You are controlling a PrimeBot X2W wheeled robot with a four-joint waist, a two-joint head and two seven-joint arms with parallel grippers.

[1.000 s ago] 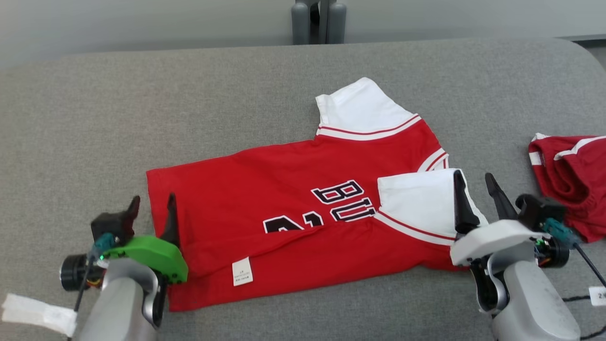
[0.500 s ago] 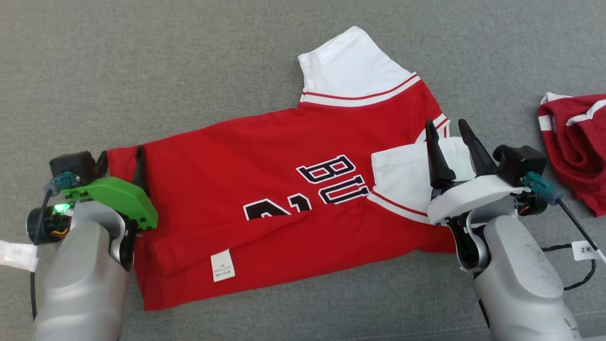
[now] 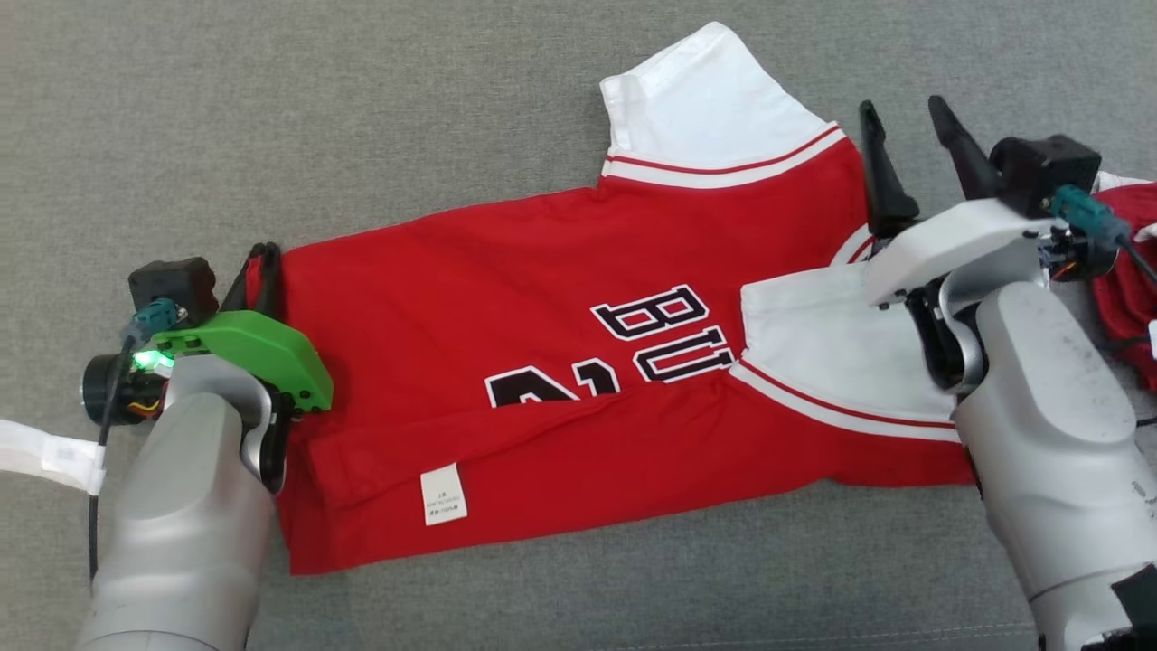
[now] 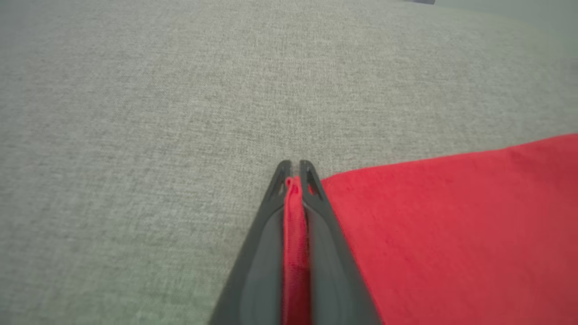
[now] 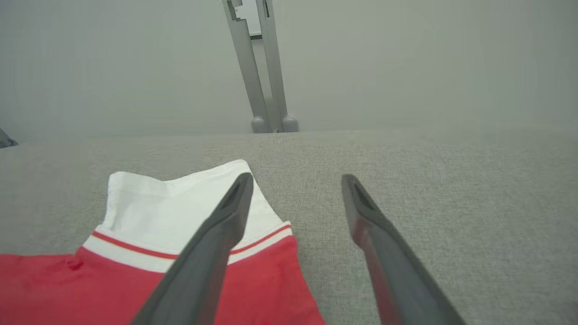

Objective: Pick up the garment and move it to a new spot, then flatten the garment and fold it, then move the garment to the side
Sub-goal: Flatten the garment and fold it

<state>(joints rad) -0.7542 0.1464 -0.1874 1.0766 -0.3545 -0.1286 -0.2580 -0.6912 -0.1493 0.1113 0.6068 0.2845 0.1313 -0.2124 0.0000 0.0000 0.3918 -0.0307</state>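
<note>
A grey fabric-covered bench (image 3: 434, 117) carries a red shirt (image 3: 542, 307) with white sleeves, lying partly folded and stretched from one gripper across to the other. A second red cloth (image 3: 1130, 298) lies just outside the right gripper (image 3: 907, 113). The left gripper (image 3: 260, 258) is clamped together on the shirt's hem corner, red fabric pinched between its fingers, probably to lift that end. The right gripper hovers with fingers apart, straddling the shoulder edge beside the far white sleeve (image 3: 705, 99), seemingly lined up to pinch it. A small white label (image 3: 444, 495) lies beside the left forearm.
</note>
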